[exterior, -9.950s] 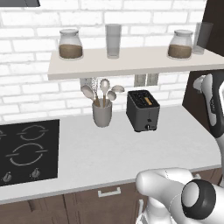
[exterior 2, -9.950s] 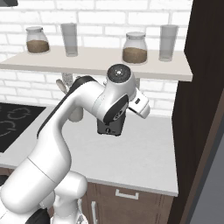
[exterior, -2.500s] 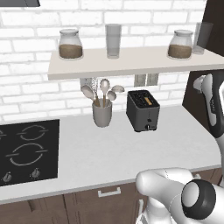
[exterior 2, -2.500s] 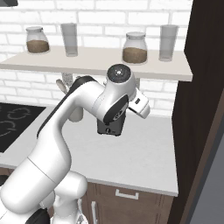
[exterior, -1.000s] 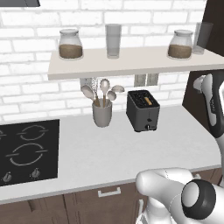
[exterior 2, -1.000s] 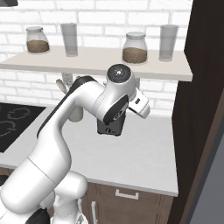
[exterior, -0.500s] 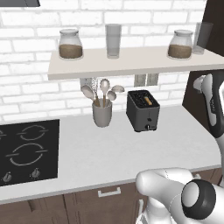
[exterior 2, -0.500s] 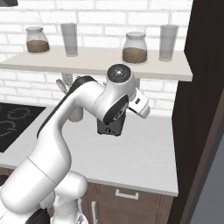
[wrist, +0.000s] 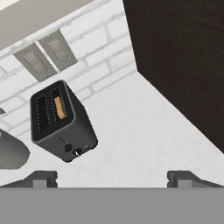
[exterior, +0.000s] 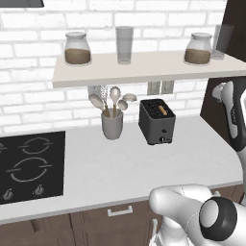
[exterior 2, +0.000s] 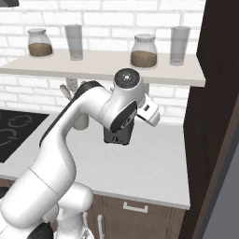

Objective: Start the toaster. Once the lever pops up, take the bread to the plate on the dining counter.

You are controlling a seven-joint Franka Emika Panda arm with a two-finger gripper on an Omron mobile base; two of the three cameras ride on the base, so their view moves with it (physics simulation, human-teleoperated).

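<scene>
Presently the gripper (wrist: 111, 177), fingers spread wide and empty, is hovering above the worktop (wrist: 144, 131) with the toaster (wrist: 61, 122) sitting left of frame centre.

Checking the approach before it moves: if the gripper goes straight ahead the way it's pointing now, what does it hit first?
Most likely the bare white worktop, to the right of the toaster in the hand view. The gripper is open and holds nothing. Depth is hard to judge.

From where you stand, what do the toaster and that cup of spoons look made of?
The toaster looks like matte dark grey painted metal or plastic, with no shine on its flat sides. The cup looks like glazed grey ceramic, smooth and evenly coloured, though stoneware or plastic is possible.
</scene>
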